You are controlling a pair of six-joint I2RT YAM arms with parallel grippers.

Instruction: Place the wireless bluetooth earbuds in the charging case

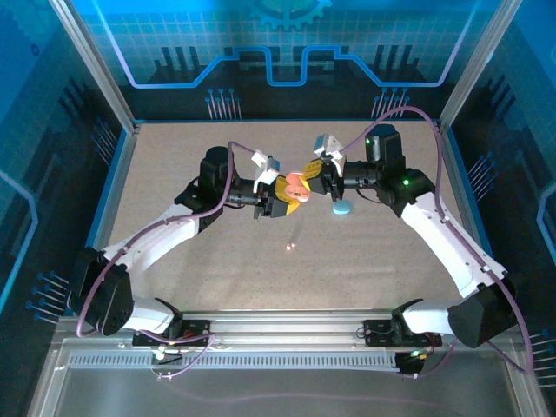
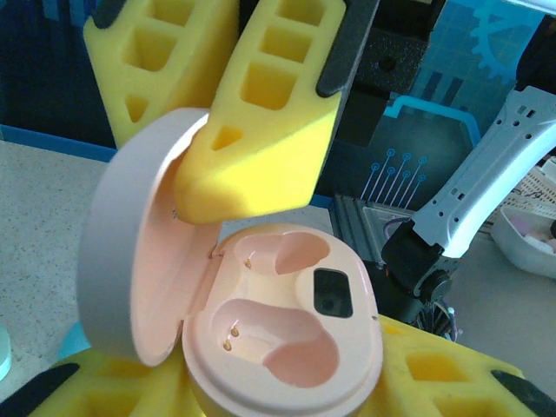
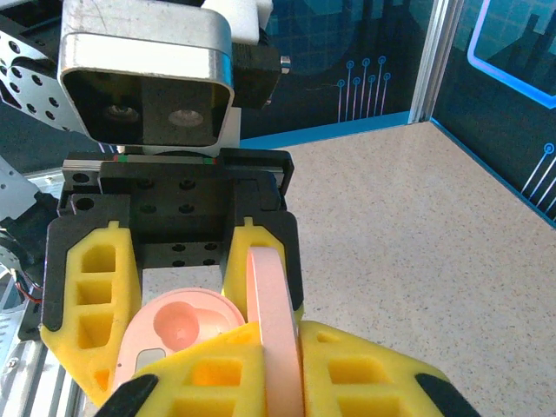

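A pink charging case (image 1: 298,185) hangs above the table's middle, between both grippers. My left gripper (image 1: 276,201) (image 2: 278,395) is shut on its base (image 2: 287,339), yellow foam fingers (image 2: 452,373) on either side. The lid (image 2: 130,252) stands open to the back. My right gripper (image 1: 314,178) (image 3: 276,365) is shut on the lid's edge (image 3: 271,304). Both wells (image 2: 287,347) are bare, with gold contacts showing. A tiny pink earbud (image 1: 290,248) lies on the table just in front of the grippers.
A light blue pebble-shaped case (image 1: 342,208) lies on the table under the right wrist. Blue walls and aluminium posts (image 1: 113,95) fence the speckled table (image 1: 174,156). A white dish (image 2: 526,248) sits past the right arm in the left wrist view.
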